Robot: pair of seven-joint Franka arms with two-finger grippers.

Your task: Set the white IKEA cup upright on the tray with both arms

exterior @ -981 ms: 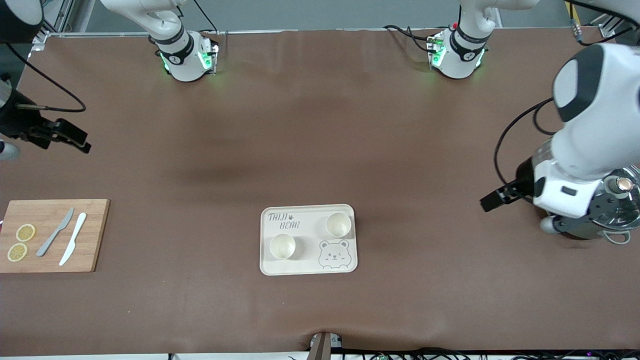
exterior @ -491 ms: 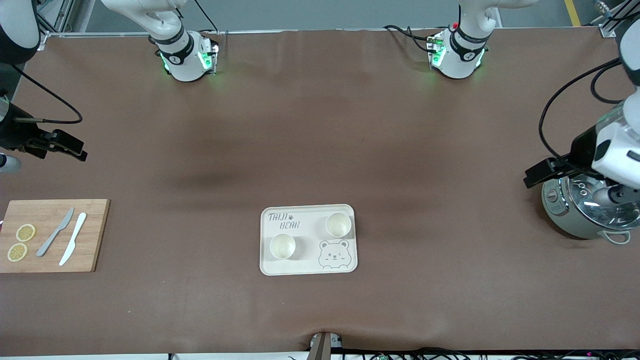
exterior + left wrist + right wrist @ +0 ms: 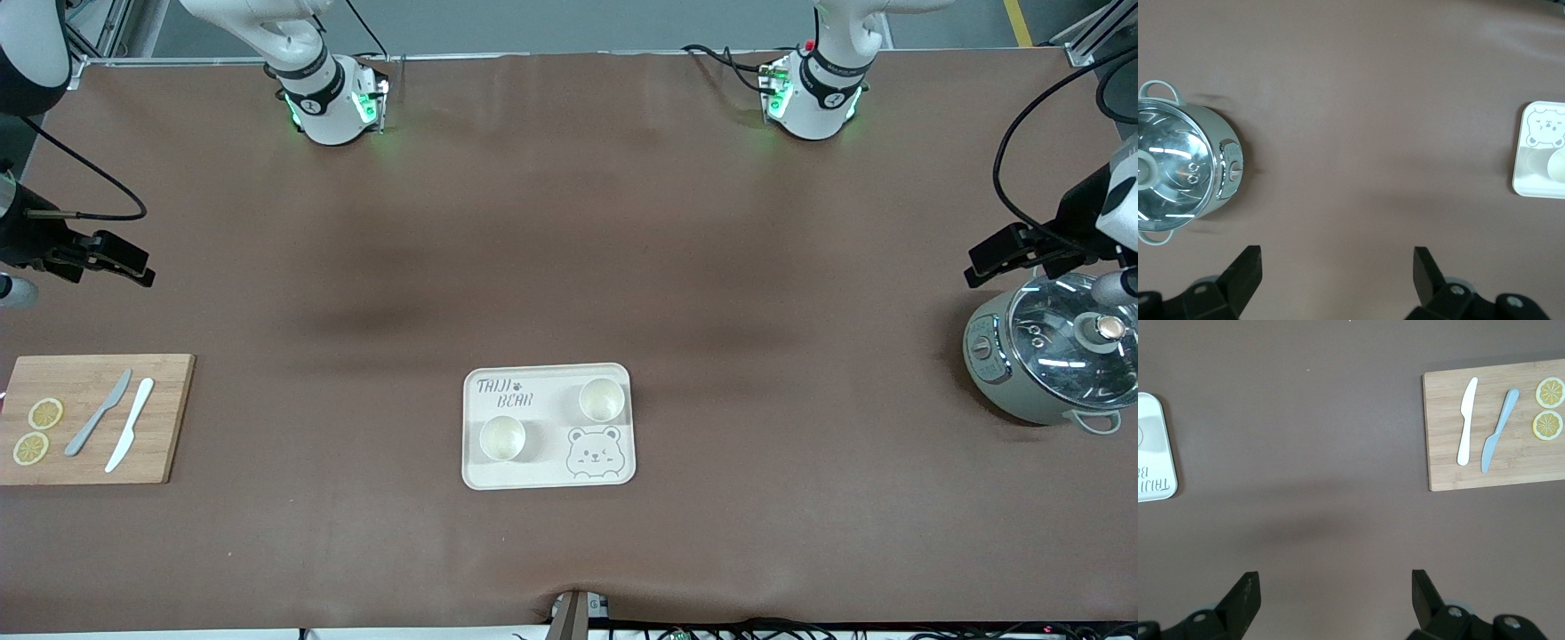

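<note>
The cream tray (image 3: pixel 547 471) with lettering and a bear face lies mid-table, toward the front camera. Two white cups stand upright on it: one (image 3: pixel 602 399) beside the lettering, one (image 3: pixel 502 437) beside the bear face. The tray also shows in the left wrist view (image 3: pixel 1538 187) and the right wrist view (image 3: pixel 1155 453). My left gripper (image 3: pixel 1000 258) is open and empty, up over the table beside the pot. My right gripper (image 3: pixel 120 260) is open and empty, over the table at the right arm's end, by the cutting board.
A steel pot with a glass lid (image 3: pixel 1053 351) stands at the left arm's end. A wooden cutting board (image 3: pixel 160 418) at the right arm's end holds a grey knife (image 3: pixel 98 413), a white knife (image 3: pixel 130 425) and two lemon slices (image 3: pixel 37 431).
My left arm has swung away from over the pot toward the table's left-arm edge, uncovering the pot. My right gripper has drifted slightly. The cups and tray have not moved.
</note>
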